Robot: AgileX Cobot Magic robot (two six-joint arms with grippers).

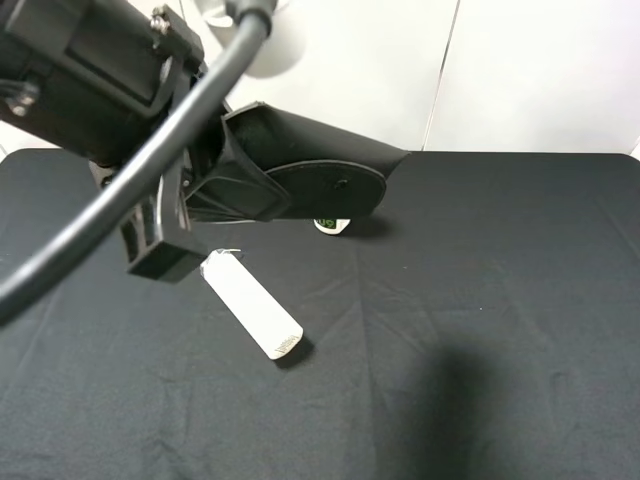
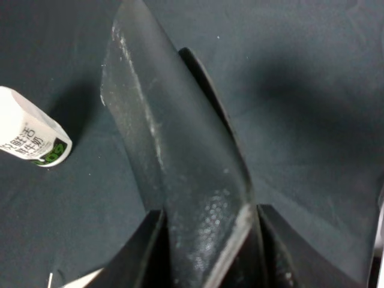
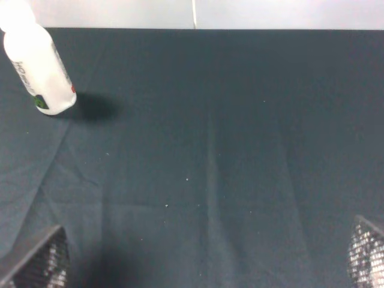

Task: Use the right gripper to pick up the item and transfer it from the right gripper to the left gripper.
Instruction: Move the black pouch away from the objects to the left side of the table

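The item, a long flat black glasses case [image 1: 320, 170], hangs in the air above the black table, tilted, with its flap and small snap facing the camera. My left gripper [image 1: 215, 190] is shut on its left end. In the left wrist view the case [image 2: 180, 162] runs away from the camera, clamped between the two black fingers [image 2: 150, 252]. My right gripper [image 3: 201, 264] is open and empty; only its fingertips [image 3: 36, 261] show, wide apart, high over bare cloth. The right arm is out of the exterior high view.
A white wrapped tube [image 1: 252, 305] lies on the black cloth [image 1: 480, 300] left of centre. A white capped bottle [image 3: 39, 69] stands at the back; it is mostly hidden behind the case in the exterior high view [image 1: 332, 224] and shows in the left wrist view [image 2: 33, 135].
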